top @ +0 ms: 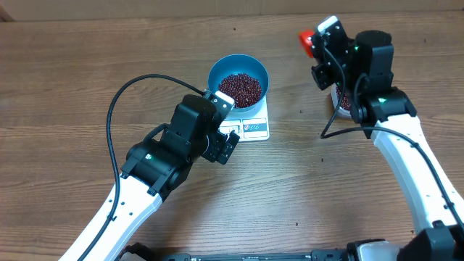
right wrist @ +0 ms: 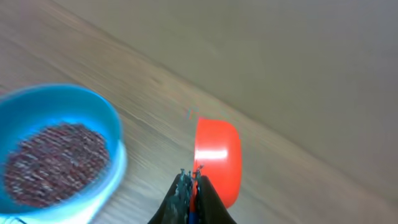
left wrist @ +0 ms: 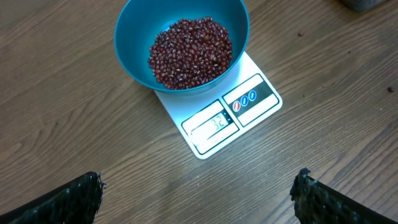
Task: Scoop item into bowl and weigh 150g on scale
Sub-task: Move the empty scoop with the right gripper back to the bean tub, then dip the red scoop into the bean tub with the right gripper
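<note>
Underneath everything, the wooden table fills the overhead view. The left arm reaches in from the near left corner, and the right arm comes up along the right side.

The left gripper hovers just beside the near edge of the scale. Its jaws are spread as wide as they go and hold nothing. In the left wrist view only its two dark fingertips show, at the bottom corners, well apart from each other and with bare wood between them.

The right gripper is raised at the far right, well apart from the scale. Its jaws are pressed fully together, clamped on a red scoop. The right wrist view shows the scoop standing on edge at the closed fingers, and I cannot tell whether anything is in it.

The blue bowl sits on the far half of the white scale, covering most of its platform. The scale's display and button panel stay clear on the near edge, and the digits are too faint to read surely.

A container lies on the table beneath the right arm, mostly hidden.

The dark red beans lie heaped in the bowl, covering its bottom, and a few more show in the half-hidden container.
</note>
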